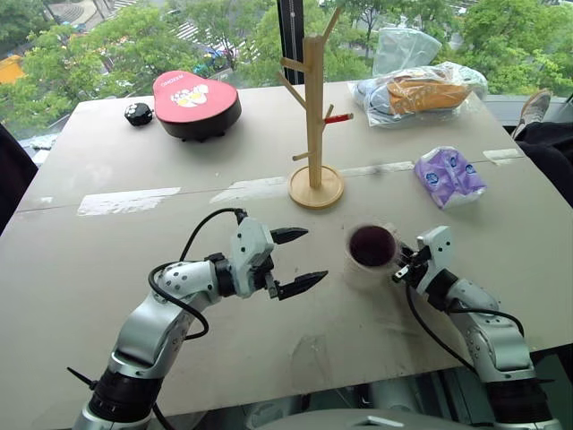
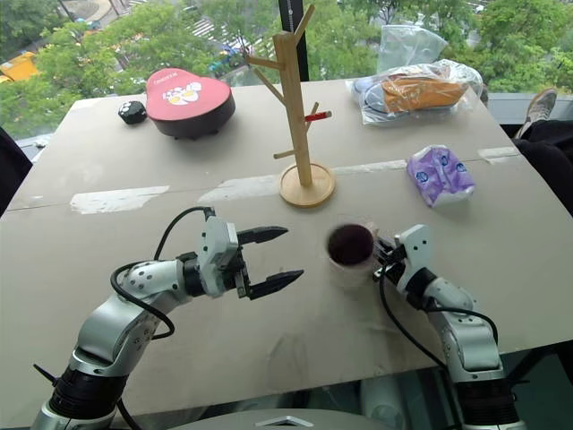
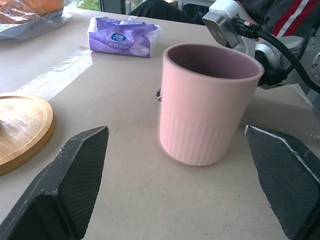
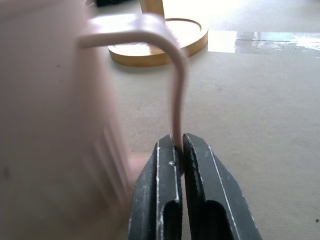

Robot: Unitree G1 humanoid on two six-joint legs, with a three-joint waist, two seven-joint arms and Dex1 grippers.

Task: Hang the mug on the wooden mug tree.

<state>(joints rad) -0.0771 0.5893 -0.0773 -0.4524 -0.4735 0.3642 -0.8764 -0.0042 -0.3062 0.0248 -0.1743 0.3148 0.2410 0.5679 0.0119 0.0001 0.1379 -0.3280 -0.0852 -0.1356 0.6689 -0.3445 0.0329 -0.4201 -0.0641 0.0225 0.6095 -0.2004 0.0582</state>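
Grey table (image 1: 107, 269), right claw (image 4: 178, 150) pinching mug (image 1: 372, 251) handle, left claw (image 1: 291, 261) wide.

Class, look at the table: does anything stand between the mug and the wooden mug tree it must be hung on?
Nothing visible does. The mug, pinched by its handle in the right gripper, stands on bare table in front of the wooden mug tree. The tissue pack lies off to the right.

Bare table (image 1: 269, 340) between mug (image 1: 372, 246) and mug tree (image 1: 315, 116).
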